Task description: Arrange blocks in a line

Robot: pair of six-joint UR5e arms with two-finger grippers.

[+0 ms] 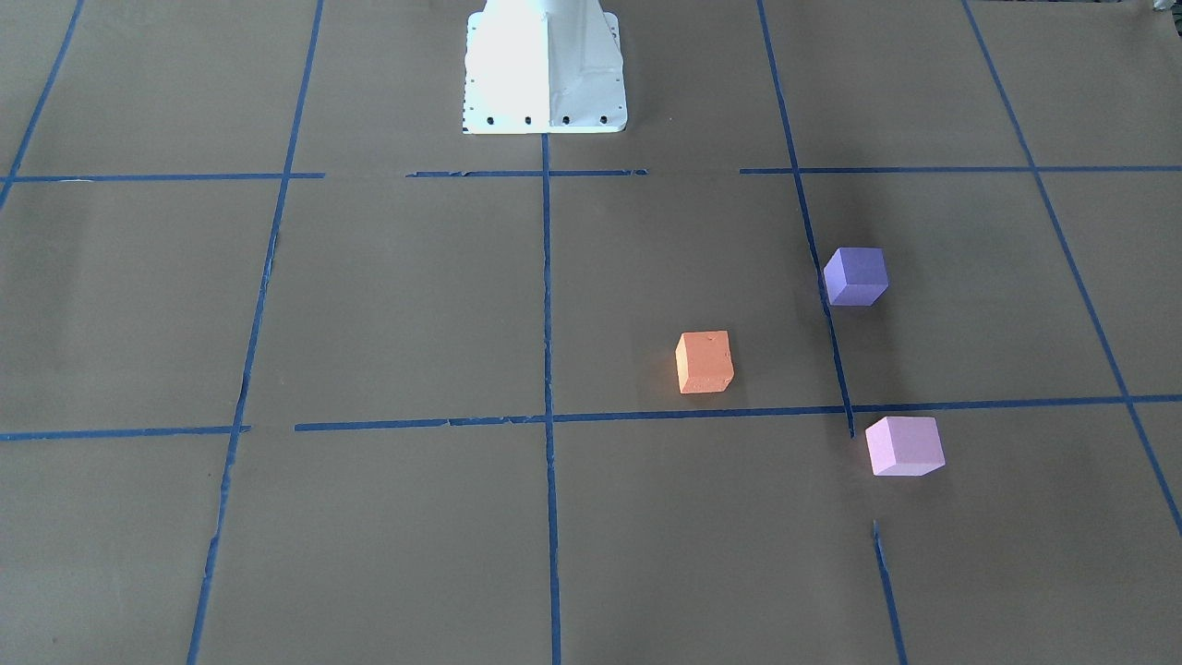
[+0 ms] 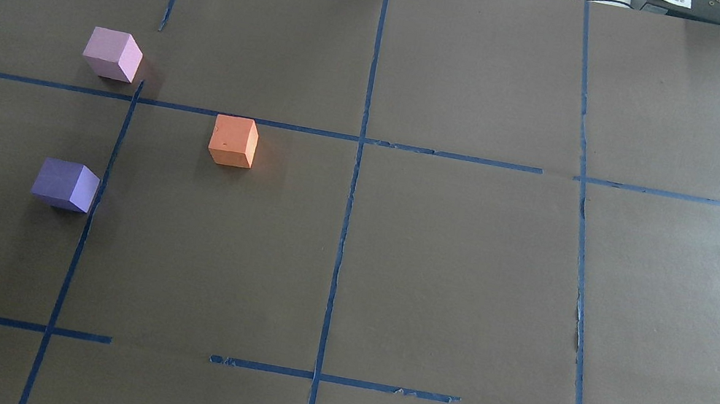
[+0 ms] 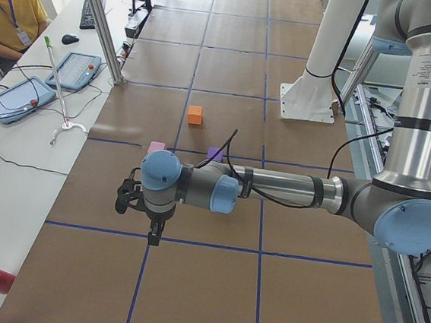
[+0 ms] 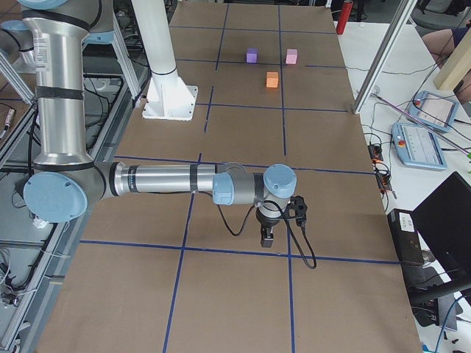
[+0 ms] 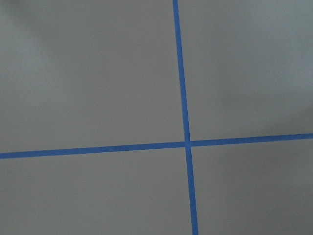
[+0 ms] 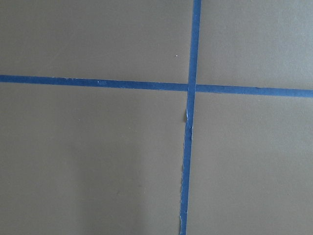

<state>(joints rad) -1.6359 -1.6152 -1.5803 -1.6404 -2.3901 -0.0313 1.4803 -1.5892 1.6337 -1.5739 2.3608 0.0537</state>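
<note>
Overhead exterior: three blocks sit on the robot's left half of the brown-papered counter (image 2: 463,287), well apart from one another and forming a triangle, not a line. The orange block (image 2: 233,141) lies nearest the centre tape line (image 2: 344,229). The pale pink block (image 2: 112,54) is farther from the robot, and the violet-purple block (image 2: 65,185) nearer, by a lengthwise strip. Both arms hang well above bare paper, away from the blocks. The left claw (image 3: 153,236) and right claw (image 4: 266,239) show only in the side views, so I cannot tell whether they are spread or pressed together. The wrist cameras show only tape crossings.
</note>
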